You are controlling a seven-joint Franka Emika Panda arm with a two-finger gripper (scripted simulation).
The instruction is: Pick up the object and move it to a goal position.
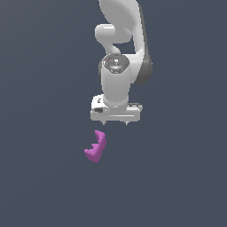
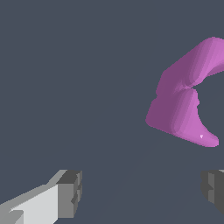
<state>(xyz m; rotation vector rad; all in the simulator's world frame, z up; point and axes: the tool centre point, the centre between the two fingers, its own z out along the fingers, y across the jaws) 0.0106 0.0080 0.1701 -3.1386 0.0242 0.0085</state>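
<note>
Claw: spread, holding nothing | purple block: on tabletop, at 7 o'clock just below claw, untouched | progress: pick-up not yet done; aligning, gripping, lifting, moving to goal remain

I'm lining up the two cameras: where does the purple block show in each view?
Exterior view: the purple block lies on the dark floor, below the gripper and slightly toward the exterior view's left.
Wrist view: the purple block fills the frame's edge area, beyond the open fingers, not between them.
Shared landmark: the block's notched side.
</note>
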